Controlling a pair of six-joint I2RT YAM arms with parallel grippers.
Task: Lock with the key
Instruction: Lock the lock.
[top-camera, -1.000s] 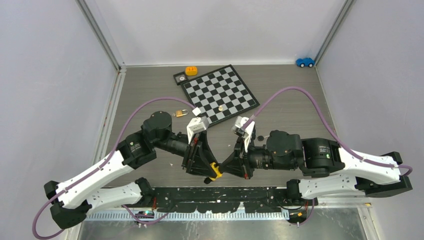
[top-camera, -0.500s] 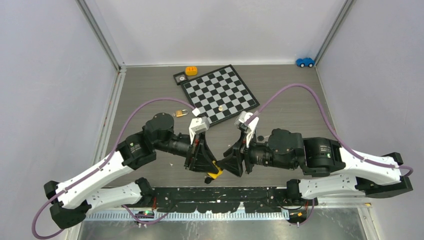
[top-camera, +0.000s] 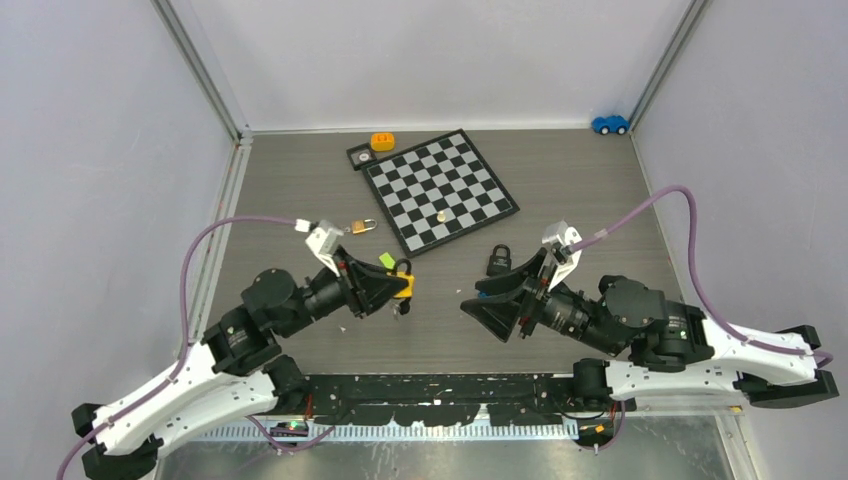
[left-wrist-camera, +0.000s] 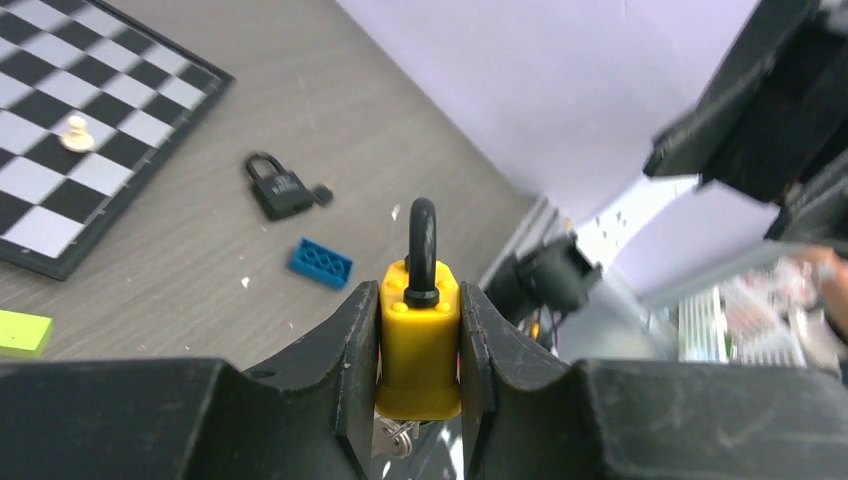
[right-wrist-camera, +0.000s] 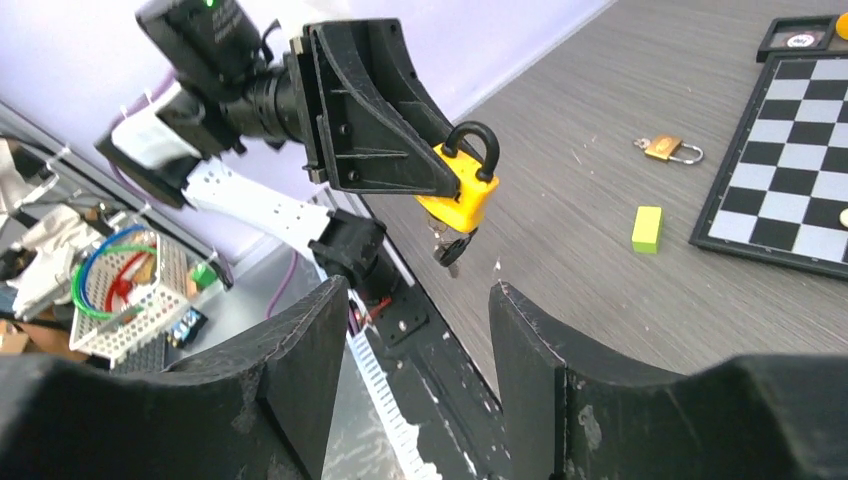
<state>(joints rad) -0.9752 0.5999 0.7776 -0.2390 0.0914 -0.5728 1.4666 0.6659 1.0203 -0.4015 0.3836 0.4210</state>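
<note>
The key (right-wrist-camera: 446, 246) hangs from the underside of the yellow lock (right-wrist-camera: 462, 195), which is held in the air near the chessboard's (top-camera: 440, 190) near corner, on its left. The right wrist view shows the key best, as a small dark and silvery bit below the lock's base. The left wrist view gives only a silvery glint low between the fingers, and from above it is a dark speck under the lock.

The left claw (left-wrist-camera: 420, 300) pinches the yellow lock by its two flat sides, with the black shackle pointing across the fingers. The right claw (right-wrist-camera: 415, 290) stands spread with nothing between its fingers. It faces the lock from the right and is apart from it.

On the table (top-camera: 560, 180), a black lock (top-camera: 498, 262) lies just off the chessboard's right corner. A blue brick (left-wrist-camera: 320, 263) lies beside it, plain in the left wrist view but mostly hidden behind the right claw from above. A green block (right-wrist-camera: 647, 228) lies by the board's left edge, and a brass lock (top-camera: 360, 227) lies further left. A pale pawn (top-camera: 441, 216) stands on the board near its near edge. Beyond the board's far-left corner are a small black tray (top-camera: 362, 157) and an orange piece (top-camera: 381, 141). A blue toy car (top-camera: 609, 124) sits far off to the board's right, by the back wall. Only the top view shows the car.
</note>
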